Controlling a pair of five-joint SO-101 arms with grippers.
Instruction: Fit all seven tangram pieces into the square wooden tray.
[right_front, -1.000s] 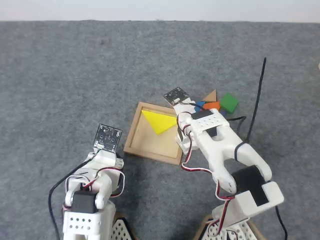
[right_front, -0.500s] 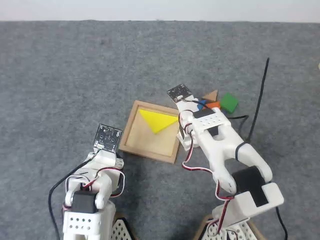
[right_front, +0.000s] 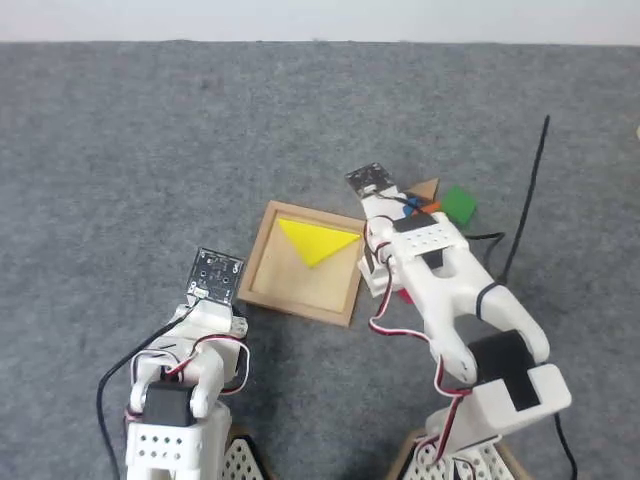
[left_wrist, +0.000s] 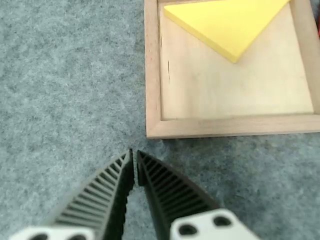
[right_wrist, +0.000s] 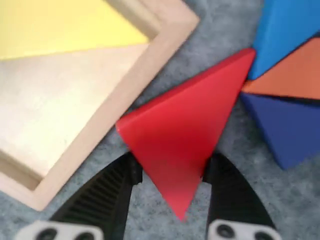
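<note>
Red triangle (right_wrist: 182, 130) | clamped in right claw (right_wrist: 173, 162) | beside tray (right_wrist: 150, 65) corner

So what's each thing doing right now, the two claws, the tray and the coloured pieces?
tray: flat on the carpet, one piece inside.
yellow triangle: lying flat in the tray.
red triangle: gripped, outside the tray beside its rim.
right gripper: shut on the red triangle.
left gripper: shut, empty, above the carpet.
green square: loose on the carpet, outside the tray.
orange piece: loose, outside the tray.

White plastic arms (right_front: 440, 290) w/ black servos (right_front: 500, 358), red/black cables (right_front: 380, 328), ribbed black fingers (left_wrist: 107, 192).
</note>
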